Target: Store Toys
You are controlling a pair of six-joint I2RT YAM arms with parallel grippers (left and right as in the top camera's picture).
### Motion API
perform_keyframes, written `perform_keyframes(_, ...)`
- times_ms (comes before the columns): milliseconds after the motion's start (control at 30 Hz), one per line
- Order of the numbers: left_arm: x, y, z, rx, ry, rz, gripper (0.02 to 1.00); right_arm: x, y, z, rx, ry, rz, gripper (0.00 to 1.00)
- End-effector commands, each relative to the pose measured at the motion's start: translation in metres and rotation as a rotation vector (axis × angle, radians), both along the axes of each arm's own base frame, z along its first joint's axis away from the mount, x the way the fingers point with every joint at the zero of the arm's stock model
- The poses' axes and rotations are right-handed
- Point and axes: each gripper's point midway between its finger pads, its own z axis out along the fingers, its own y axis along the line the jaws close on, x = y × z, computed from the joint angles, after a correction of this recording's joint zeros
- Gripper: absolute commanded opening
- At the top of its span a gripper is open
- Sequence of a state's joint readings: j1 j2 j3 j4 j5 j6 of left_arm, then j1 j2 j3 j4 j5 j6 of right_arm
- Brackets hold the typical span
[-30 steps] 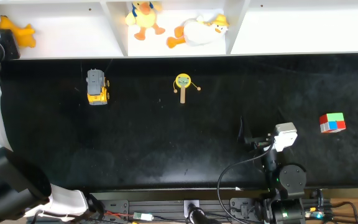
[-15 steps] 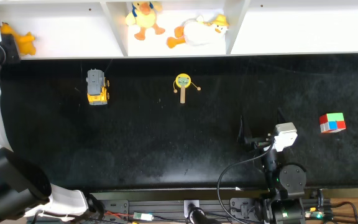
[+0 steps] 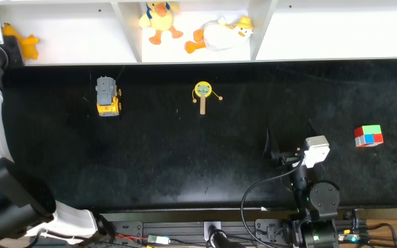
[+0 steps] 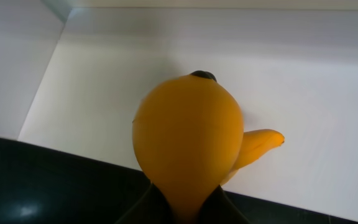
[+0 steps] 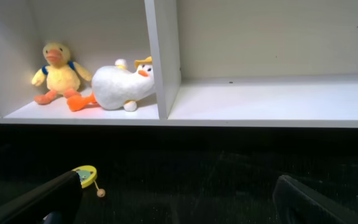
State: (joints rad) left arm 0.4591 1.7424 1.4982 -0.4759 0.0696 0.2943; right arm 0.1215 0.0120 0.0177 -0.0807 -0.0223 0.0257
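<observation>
left gripper [image 4: 185, 210]: we've got it clamped on the orange duck [image 4: 188, 143], 10 o'clock, in the left cubby [image 4: 303, 81]
right gripper [image 5: 179, 199]: we see its jaws wide, 4 o'clock

orange duck [image 3: 19, 38] in left bay [image 3: 81, 41], plush duckling [image 3: 160, 19], goose [image 3: 219, 34] in middle, truck [image 3: 107, 96], rattle [image 3: 202, 91], cube [image 3: 368, 136] on table [image 3: 185, 158]

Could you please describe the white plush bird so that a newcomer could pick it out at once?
On the white shelf behind the black table, look in the middle compartment, which holds two plush toys. The white plush bird lies on its side with orange feet; its neighbour, the yellow duck, sits upright.
</observation>
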Motion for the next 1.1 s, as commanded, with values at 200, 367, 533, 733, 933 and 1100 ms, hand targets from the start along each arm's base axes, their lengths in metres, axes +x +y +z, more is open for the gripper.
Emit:
perform_keyframes(200, 0.013, -0.005, -0.008, 0.009, 0.014, -0.028, 0.115, 0.000, 0.001, -0.004, -0.003, 0.003, 0.005, 0.996)
perform_keyframes(367, 0.016, -0.005, -0.005, 0.017, -0.002, -0.031, 0.178, 0.000, 0.001, -0.004, -0.003, 0.003, 0.005, 0.996)
perform_keyframes(533, 0.017, -0.005, -0.004, 0.017, -0.003, -0.031, 0.235, 0.000, 0.001, -0.004, -0.003, 0.003, 0.005, 0.996)
perform_keyframes(733, 0.017, -0.005, -0.004, 0.018, -0.007, -0.032, 0.560, 0.000, 0.001, -0.004, -0.003, 0.003, 0.005, 0.996)
perform_keyframes(933, 0.019, -0.005, -0.002, 0.022, -0.018, -0.034, 0.998, 0.000, 0.001, -0.004, -0.003, 0.003, 0.005, 0.996)
perform_keyframes(1100, 0.020, -0.004, 0.000, 0.024, -0.023, -0.034, 0.998, 0.000, 0.001, -0.004, -0.003, 0.003, 0.005, 0.996)
